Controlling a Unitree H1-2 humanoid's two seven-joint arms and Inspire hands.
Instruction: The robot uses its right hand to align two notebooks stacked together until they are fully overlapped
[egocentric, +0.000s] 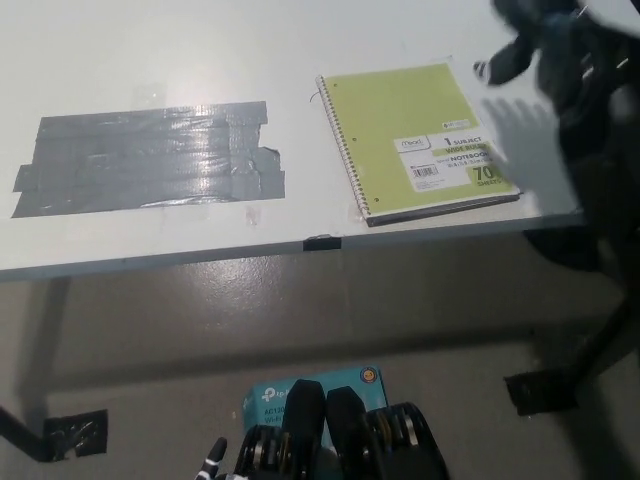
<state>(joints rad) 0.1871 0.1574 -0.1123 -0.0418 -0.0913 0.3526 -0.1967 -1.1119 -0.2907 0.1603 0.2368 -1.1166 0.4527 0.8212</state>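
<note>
Notebooks first: the lime-green spiral-bound notebook (420, 140) with the white label lies flat near the front edge of the white desk (150, 50), spiral on its left side, turned a little off square to that edge. Only one cover shows from the head view, with maybe a thin sliver of something along the bottom edge, so the second one is either sitting right under it or I just can't make it out.

The black right robot hand (545, 40) is up in the top right corner, lifted clear of the cover and blurred, so no telling whether its fingers are apart or together. The black left robot hand (212, 468) only peeks in at the bottom edge, way too little showing to call it.

A big patch of grey duct tape (150, 158) sits on the desk well to the left, not involved.

My read: the aligning push looks basically finished. Next move, if any, would be a light nudge on an edge should a corner be sticking out.
</note>
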